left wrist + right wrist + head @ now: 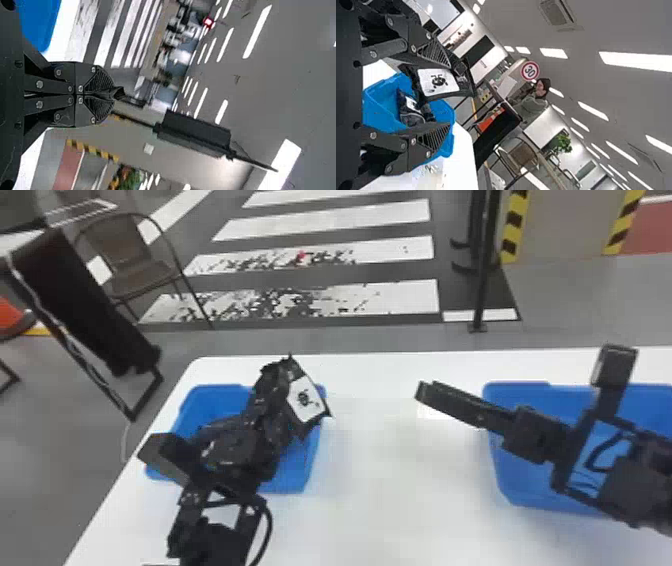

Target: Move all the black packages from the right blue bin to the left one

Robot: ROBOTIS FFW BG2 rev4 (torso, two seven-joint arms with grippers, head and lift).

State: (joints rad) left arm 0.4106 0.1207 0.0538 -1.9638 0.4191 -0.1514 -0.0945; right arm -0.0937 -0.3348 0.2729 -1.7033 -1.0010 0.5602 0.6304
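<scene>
L hand (274,376) is over the L bin (210,399), left of centre in the head view; its arm comes in from the bottom edge. Fingers are together, pinching a black pkg (270,425) w/ a white label (306,399). In the head view the label end leans out past the bin's right rim, tilted; L wrist cam shows just a dark scrap at the fingertips. R wrist cam has the same pkg hanging, label facing that cam, near one of the R fingers; can't tell if they touch.

R hand (426,391) is mid-right of the frame, btwn the bins, pointing left, its arm in from the right edge and across the R bin (525,490). Its fingers are wide apart per R wrist cam, nothing clamped. In the head view they line up nearly edge-on.

A 2nd pkg (410,107), also black w/ a white label, lies inside the L bin, per R wrist cam. How many more are under it, can't tell.

Both bins sit on the white table (385,500), well apart. Behind: chair (122,262) & black panel (82,295) upper left, striped floor (330,217) top centre, black pole (482,265) upper right.
</scene>
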